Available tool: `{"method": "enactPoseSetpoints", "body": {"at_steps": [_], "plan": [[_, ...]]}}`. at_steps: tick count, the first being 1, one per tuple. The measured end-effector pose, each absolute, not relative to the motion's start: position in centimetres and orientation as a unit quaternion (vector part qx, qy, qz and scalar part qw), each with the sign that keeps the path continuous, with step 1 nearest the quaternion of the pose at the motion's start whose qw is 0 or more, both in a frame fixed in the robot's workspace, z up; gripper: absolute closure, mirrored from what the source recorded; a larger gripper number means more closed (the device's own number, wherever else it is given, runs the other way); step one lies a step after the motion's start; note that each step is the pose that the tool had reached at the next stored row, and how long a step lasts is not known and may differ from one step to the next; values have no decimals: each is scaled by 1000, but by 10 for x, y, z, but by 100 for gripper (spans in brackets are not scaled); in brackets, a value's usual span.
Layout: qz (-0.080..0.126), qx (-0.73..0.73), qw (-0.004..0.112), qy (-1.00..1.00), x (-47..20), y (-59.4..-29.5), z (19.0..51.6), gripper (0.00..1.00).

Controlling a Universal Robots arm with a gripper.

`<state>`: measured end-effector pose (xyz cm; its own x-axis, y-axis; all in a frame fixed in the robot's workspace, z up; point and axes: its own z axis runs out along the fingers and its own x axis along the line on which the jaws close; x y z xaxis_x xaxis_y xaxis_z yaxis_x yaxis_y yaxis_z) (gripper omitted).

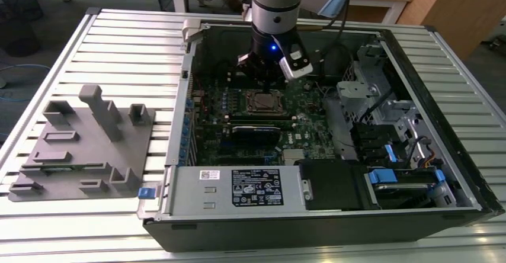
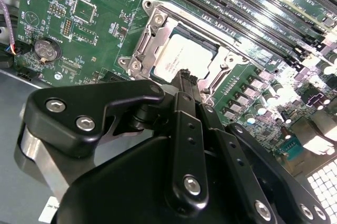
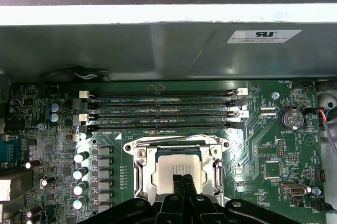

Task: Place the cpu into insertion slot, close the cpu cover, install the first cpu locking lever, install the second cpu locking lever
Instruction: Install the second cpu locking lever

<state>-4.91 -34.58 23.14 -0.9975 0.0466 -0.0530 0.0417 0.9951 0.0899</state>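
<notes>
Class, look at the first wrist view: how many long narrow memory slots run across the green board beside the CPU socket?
4. The memory slots lie parallel, stacked side by side between the metal case wall and the cpu cover, one at, then. None looks hidden.

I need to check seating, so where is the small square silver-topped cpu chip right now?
In both wrist views the small square silver-topped cpu chip lies in the metal-rimmed socket on the green circuit board, beside the long memory slots, with the black gripper fingertips at its edge.
</notes>
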Motion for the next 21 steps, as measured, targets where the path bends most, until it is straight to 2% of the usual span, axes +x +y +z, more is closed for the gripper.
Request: {"method": "enactPoseSetpoints", "body": {"at_steps": [12,21], "plan": [[44,22,27,998,-49,-348,231,89],[44,22,28,998,-51,-360,231,89]]}}
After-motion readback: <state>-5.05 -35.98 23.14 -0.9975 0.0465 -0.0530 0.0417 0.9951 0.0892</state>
